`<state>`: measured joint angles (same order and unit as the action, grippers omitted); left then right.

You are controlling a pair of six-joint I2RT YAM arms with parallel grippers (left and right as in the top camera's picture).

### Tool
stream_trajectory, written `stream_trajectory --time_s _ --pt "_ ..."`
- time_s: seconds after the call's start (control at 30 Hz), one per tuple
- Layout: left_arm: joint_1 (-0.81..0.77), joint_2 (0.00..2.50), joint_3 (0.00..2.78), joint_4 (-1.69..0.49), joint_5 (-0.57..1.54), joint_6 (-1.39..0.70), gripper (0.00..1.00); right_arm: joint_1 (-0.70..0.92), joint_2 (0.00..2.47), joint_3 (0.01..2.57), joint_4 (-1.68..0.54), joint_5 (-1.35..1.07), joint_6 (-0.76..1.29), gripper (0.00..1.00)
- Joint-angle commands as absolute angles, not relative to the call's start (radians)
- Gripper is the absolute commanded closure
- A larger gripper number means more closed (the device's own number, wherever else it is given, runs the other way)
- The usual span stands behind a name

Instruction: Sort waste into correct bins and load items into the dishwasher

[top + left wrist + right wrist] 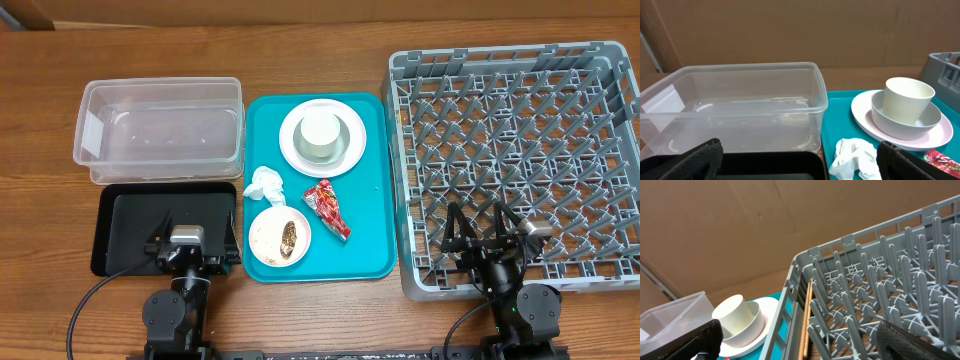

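Well, both arms sit low at the near edge of the bench (300, 320), neither holding anything. The left end effector (193, 248) hangs over the black tray (130, 215), its fingers spread wide apart. The right end effector (478, 222) is over the near edge of the grey dish rack (398, 150), fingers likewise parted and empty. Between them lies the teal tray (372, 200) with everything on it. A white plate (292, 140) carries a bowl (322, 162) with a cream cup (322, 133) standing upright inside it. A crumpled tissue (265, 184) lies just below, then a small plate (262, 240) with a brown food scrap (290, 237), and a red wrapper (328, 208) beside that. The clear plastic bin (160, 130) stands behind the black tray. From the right wrist, a thin wooden stick (806, 320) lies along the rack's inner wall.
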<state>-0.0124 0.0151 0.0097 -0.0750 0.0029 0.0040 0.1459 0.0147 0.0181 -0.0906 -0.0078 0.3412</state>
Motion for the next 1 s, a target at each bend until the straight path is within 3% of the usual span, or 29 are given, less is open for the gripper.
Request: stream_trajectory --time_s 0.0,0.23,0.5,0.77,0.97 --pt "-0.007 0.012 0.005 -0.050 -0.008 0.023 0.00 0.152 0.007 0.008 -0.084 -0.001 0.349 0.00" --pt "-0.007 0.012 0.005 0.182 0.105 -0.024 0.00 0.152 0.007 0.008 -0.084 -0.001 0.349 0.00" --pt "-0.007 0.012 0.061 0.231 0.245 -0.209 0.00 0.152 0.007 0.008 -0.084 -0.001 0.349 0.00" --pt "-0.007 0.116 0.392 -0.079 0.365 -0.300 0.00 0.152 0.007 0.008 -0.084 -0.001 0.349 0.00" --pt "-0.007 0.391 0.744 -0.392 0.574 -0.323 0.00 0.152 0.007 0.008 -0.084 -0.001 0.349 0.00"
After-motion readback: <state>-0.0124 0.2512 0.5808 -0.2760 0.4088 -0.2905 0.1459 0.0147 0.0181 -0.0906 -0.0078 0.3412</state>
